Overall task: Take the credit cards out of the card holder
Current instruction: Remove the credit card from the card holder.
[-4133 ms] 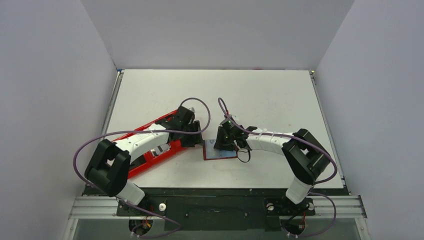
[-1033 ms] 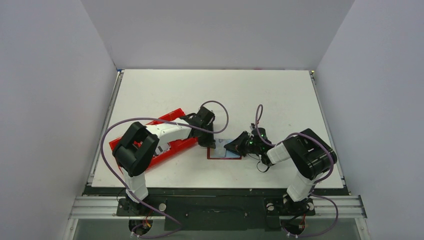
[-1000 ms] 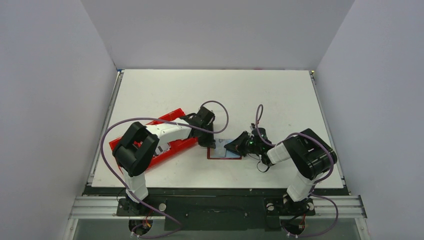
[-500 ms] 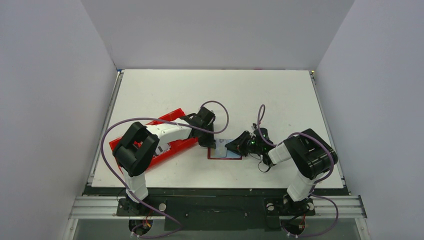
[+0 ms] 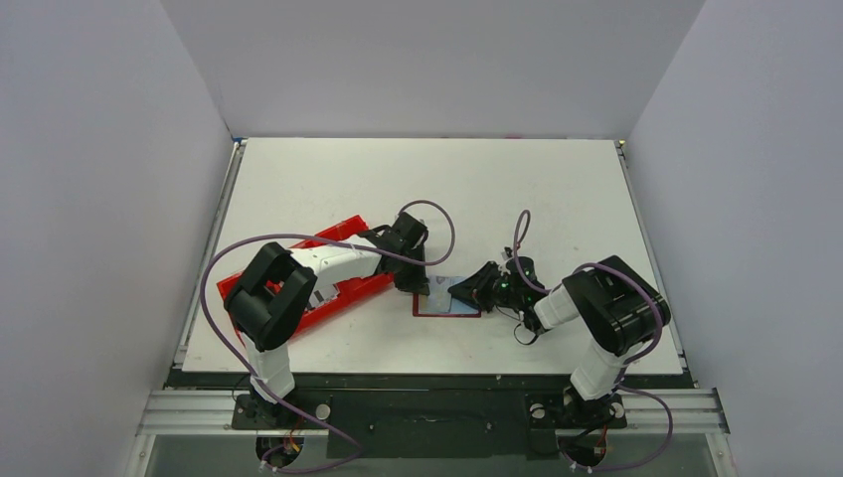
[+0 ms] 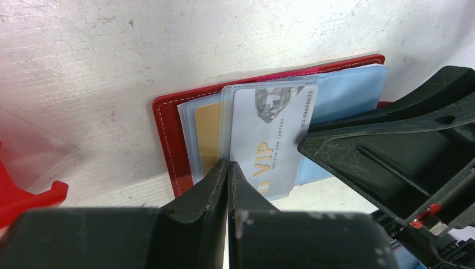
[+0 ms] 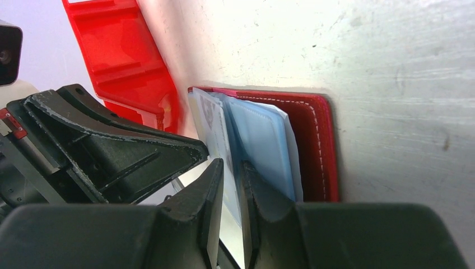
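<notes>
White table (image 5: pixel 517 179) carries the open card holder (image 5: pixel 443 304) midway toward its near edge. Your left gripper (image 6: pixel 228 168), pressed together, seemingly pins it so your right gripper (image 7: pixel 232 168), slightly parted, straddles a credit card (image 6: pixel 274 134).

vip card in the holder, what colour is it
The VIP card is pale grey-white with gold lettering; left wrist view.

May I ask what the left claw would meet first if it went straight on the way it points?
Probably the silver VIP card in the card holder: the shut left claw points across it, tips at its near edge.
</notes>
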Robot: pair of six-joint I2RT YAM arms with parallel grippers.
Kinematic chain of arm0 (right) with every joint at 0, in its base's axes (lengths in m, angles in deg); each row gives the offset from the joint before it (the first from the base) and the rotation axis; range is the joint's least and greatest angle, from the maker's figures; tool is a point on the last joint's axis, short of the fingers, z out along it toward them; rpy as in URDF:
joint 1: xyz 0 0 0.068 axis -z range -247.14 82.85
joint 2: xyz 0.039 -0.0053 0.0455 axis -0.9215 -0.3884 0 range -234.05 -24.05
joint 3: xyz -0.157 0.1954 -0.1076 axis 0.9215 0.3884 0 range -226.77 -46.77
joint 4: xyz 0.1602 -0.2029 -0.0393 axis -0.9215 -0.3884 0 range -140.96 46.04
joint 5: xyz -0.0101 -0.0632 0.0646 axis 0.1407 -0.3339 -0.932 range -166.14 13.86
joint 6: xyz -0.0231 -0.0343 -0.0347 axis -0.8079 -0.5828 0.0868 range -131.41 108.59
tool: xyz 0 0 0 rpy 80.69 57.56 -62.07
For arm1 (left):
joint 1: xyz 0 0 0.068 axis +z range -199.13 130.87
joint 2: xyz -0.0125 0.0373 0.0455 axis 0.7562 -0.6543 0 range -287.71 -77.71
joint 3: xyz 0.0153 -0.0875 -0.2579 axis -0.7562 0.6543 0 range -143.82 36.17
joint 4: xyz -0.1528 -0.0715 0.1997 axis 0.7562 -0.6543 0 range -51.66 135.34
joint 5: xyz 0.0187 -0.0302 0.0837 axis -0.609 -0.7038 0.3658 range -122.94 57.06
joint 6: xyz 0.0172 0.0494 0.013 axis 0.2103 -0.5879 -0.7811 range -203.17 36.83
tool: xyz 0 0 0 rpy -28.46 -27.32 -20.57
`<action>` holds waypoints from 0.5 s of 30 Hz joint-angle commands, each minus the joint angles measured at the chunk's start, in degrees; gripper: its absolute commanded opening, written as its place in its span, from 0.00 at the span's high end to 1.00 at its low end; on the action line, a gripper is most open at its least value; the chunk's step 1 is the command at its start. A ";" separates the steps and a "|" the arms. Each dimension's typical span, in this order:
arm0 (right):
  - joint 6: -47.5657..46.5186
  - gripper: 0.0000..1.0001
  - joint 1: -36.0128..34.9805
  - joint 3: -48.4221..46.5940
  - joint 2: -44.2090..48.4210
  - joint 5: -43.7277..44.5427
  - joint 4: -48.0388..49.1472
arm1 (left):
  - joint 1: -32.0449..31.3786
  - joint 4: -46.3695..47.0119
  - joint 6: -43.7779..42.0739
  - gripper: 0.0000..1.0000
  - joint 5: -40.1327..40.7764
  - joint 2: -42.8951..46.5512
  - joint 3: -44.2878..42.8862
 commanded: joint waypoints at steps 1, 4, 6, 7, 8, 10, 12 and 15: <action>0.88 0.86 0.22 0.57 -0.80 0.30 5.21 | -0.01 -3.08 -0.81 1.00 4.08 -2.38 1.31; 0.86 0.86 0.23 0.71 -0.46 0.61 5.10 | -0.03 -3.11 -0.78 1.00 4.16 -2.36 1.31; 0.82 0.86 0.22 0.78 -0.34 0.74 5.02 | -0.05 -3.04 -0.80 1.00 4.14 -2.35 1.39; 0.87 0.86 0.22 0.80 -0.33 0.76 5.01 | -0.06 -3.03 -0.76 1.00 4.16 -2.46 1.40; 0.88 0.86 0.27 0.84 -0.32 0.84 5.07 | -0.05 -3.07 -0.80 1.00 4.16 -2.45 1.40; 0.96 0.89 0.21 0.93 -0.19 0.92 5.18 | -0.04 -3.19 -0.80 1.00 4.17 -2.49 1.40; 1.12 0.94 0.30 1.05 -0.13 1.05 5.21 | 0.00 -3.20 -0.78 1.00 4.17 -2.46 1.40; 1.03 0.98 0.27 1.10 0.07 1.15 5.21 | -0.07 -3.19 -0.76 1.00 4.17 -2.50 1.40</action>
